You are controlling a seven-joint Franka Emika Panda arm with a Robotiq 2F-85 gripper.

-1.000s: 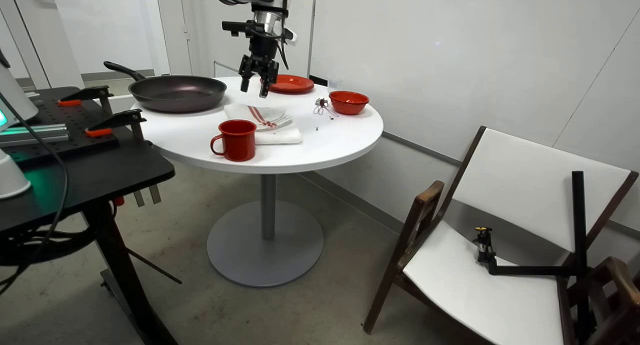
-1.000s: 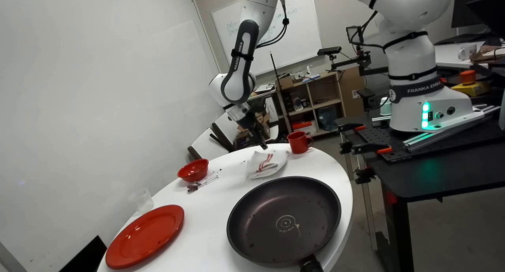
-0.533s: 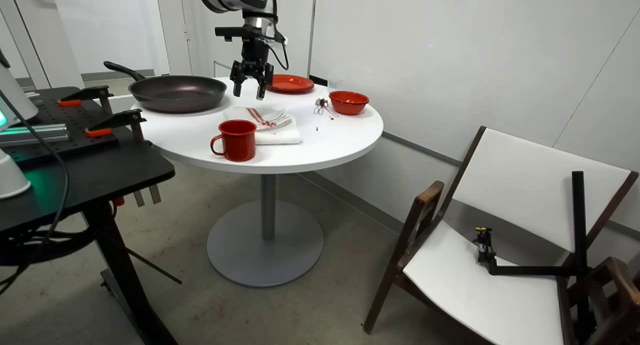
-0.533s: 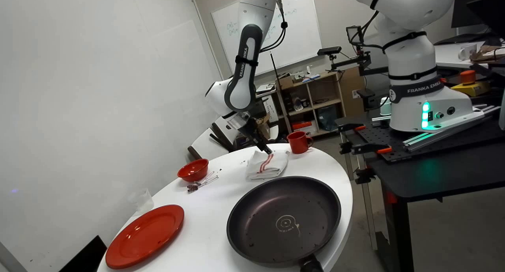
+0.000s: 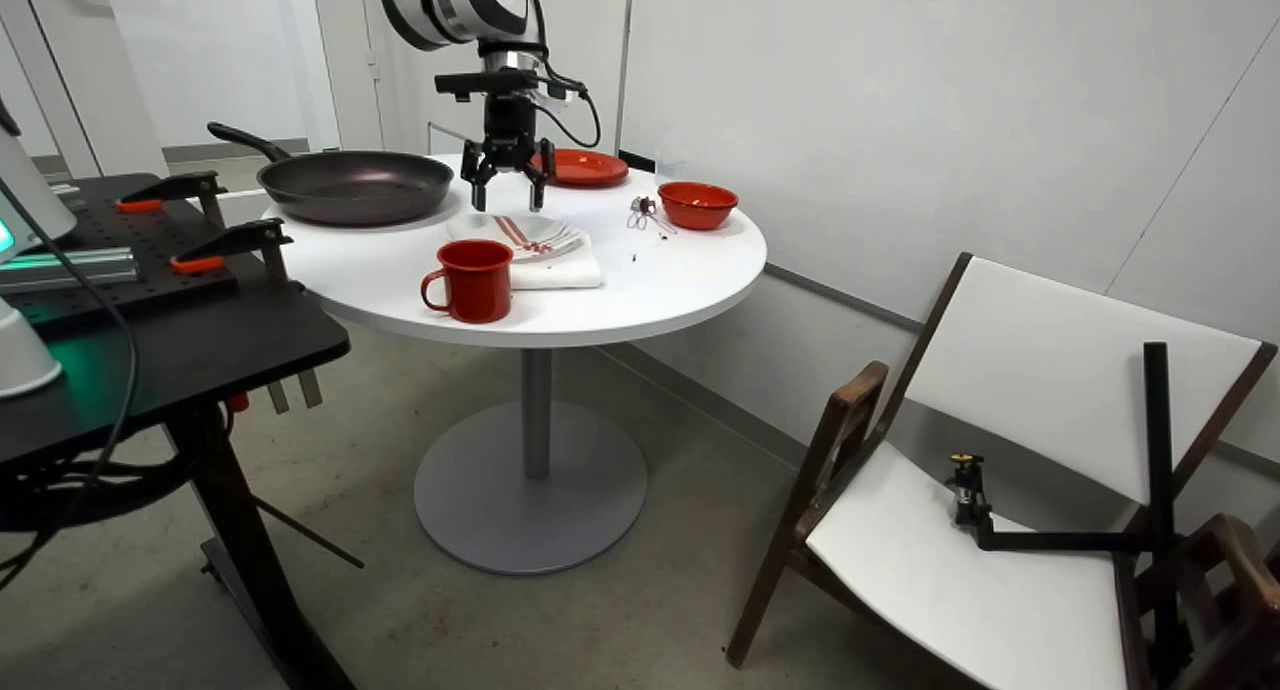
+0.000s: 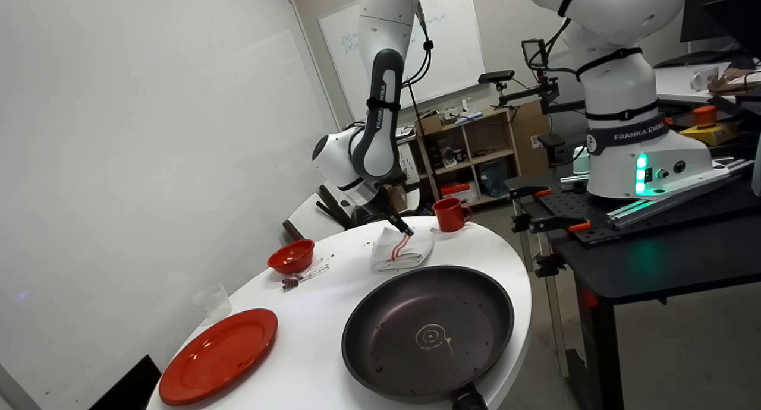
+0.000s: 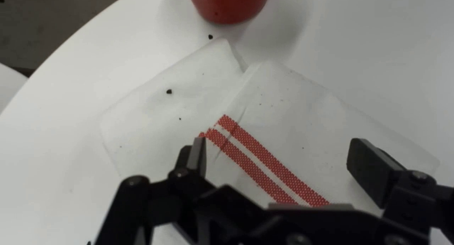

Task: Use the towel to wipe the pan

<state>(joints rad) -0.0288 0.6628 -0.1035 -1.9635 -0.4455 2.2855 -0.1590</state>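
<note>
While the hand [image 5: 508,206] is hanging over the towel [image 7: 308,124], its fingers [image 7: 370,170] are standing wide apart and pointing down, part of the towel showing between them in the wrist view. Towel is lying folded on the round white tabletop [image 5: 680,280], two red stripes running across it, a few dark specks dotting it. Red mug [image 5: 476,285] is standing upright just beside one corner, narrow gap showing. Pan [image 6: 428,338] is sitting near the towel, apart from it, base down, dark specks and a pale ring mark showing inside; its handle [image 5: 248,140] is pointing away from the towel. Red plate [image 6: 220,356] is lying flat across the tabletop from the mug. Red bowl [image 6: 291,256] is standing upright near the edge, a wire item [image 6: 292,283] lying just beside it, too small to identify. Clear container [image 6: 218,303] is sitting between bowl and plate, outline hard to make out. Robot arm [image 6: 380,116] is arching over the tabletop, carrying the hand. Chair [image 5: 1000,580] is standing apart, black bars [image 5: 1065,541] crossing its white seat.
</note>
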